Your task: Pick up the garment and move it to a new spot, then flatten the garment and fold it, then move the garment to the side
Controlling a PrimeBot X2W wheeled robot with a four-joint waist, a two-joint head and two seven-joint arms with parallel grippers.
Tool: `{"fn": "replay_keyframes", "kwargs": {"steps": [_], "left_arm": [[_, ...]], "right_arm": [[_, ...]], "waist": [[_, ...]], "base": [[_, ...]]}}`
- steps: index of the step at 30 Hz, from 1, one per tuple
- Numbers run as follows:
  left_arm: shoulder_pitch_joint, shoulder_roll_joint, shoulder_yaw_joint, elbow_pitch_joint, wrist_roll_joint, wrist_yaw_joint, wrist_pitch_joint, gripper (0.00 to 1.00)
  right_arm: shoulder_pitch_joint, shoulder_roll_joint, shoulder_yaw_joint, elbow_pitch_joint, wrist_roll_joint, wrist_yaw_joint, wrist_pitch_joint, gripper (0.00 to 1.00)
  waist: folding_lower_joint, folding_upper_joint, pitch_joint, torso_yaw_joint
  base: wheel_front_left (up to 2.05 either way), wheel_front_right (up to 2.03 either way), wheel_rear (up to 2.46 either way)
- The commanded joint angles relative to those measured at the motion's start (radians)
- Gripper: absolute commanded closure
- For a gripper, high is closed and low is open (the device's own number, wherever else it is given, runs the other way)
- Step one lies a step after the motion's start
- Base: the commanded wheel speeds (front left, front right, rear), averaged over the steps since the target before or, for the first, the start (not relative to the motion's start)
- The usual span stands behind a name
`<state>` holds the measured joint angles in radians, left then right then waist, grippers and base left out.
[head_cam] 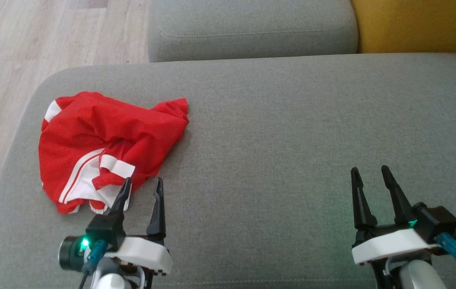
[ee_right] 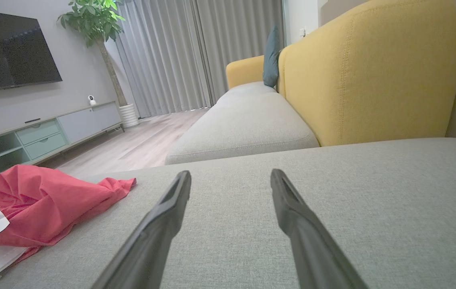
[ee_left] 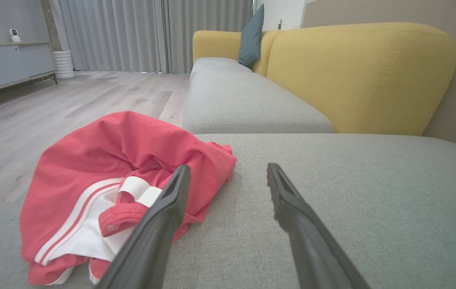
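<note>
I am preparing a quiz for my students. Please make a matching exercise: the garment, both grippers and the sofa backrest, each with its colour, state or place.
1 red garment
2 left gripper
3 right gripper
4 sofa backrest

A yellow
B open, over bare grey cushion
C crumpled
D open, at the garment's edge

Pairs: 1-C, 2-D, 3-B, 4-A

A red garment (head_cam: 103, 136) with white trim lies crumpled at the left of a grey cushion (head_cam: 292, 132), near its rounded corner and the wood floor (head_cam: 11, 52). The left gripper (head_cam: 143, 180) stands with fingers spread at the garment's near edge, one finger crossing the white hem, though contact cannot be told. The right gripper (head_cam: 370, 169) is also spread, well apart over bare cushion; beyond lie a second cushion (head_cam: 252, 28) and a yellow backrest (head_cam: 420, 24).
</note>
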<state>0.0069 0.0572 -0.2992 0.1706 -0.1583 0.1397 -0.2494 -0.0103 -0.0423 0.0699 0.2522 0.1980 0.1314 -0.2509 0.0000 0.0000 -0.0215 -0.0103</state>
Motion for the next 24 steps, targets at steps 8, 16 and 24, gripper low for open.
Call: {"fn": "replay_keyframes", "kwargs": {"steps": [8,16,24], "left_arm": [[-0.049,-0.007,0.045,-0.031,0.01,-0.009,-0.012,0.0],[-0.054,-0.007,0.038,-0.031,0.001,-0.005,-0.012,0.0],[-0.053,-0.007,0.045,-0.032,-0.004,0.0,-0.012,0.0]], "right_arm": [[-0.04,-0.008,0.023,-0.021,0.007,-0.001,-0.011,0.0],[-0.04,-0.008,0.033,-0.025,0.011,-0.001,-0.011,0.0],[-0.031,-0.008,0.06,-0.028,0.02,-0.001,-0.011,0.0]], "waist": [[0.0,0.0,0.0,0.004],[0.0,0.0,0.001,0.03],[0.0,0.0,-0.004,0.109]], "base": [[0.0,0.0,0.0],[0.0,0.0,0.0],[0.0,0.0,0.0]]}}
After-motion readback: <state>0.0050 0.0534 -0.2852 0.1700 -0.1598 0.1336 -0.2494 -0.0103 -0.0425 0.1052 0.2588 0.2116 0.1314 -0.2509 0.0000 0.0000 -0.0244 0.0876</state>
